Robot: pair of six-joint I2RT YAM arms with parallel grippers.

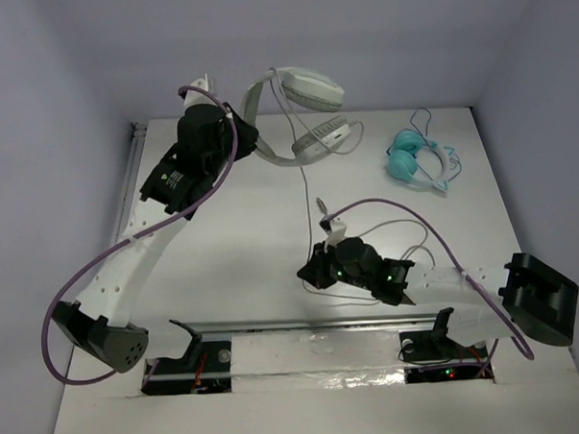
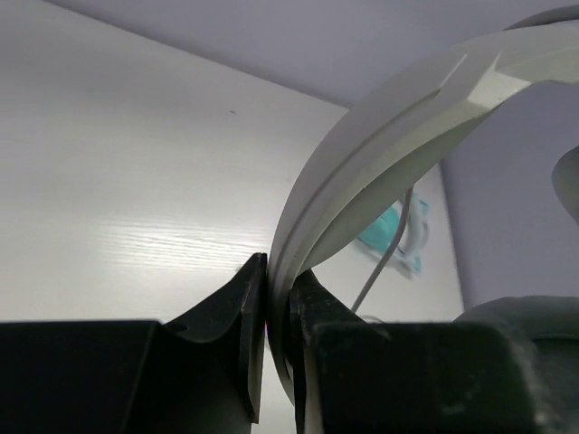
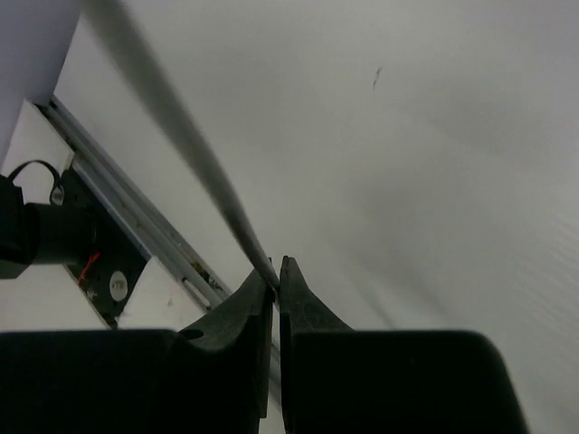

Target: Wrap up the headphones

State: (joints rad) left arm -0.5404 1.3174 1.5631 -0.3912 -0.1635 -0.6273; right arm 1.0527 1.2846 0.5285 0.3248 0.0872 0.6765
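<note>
The large white headphones (image 1: 309, 106) are held up at the back of the table, one ear cup (image 1: 323, 137) low, the other (image 1: 310, 85) raised. My left gripper (image 1: 251, 142) is shut on the wide headband (image 2: 380, 154), which runs between its fingers. The thin grey cable (image 1: 302, 192) hangs from the headphones down to my right gripper (image 1: 311, 274), which is shut on it near the table's middle front. In the right wrist view the cable (image 3: 181, 145) runs from the upper left into the closed fingertips (image 3: 277, 278). The plug is not visible.
Small teal headphones (image 1: 417, 159) with a thin blue cord lie at the back right; they also show in the left wrist view (image 2: 398, 237). A metal rail (image 1: 313, 324) runs along the front edge by the arm bases. White walls enclose the table.
</note>
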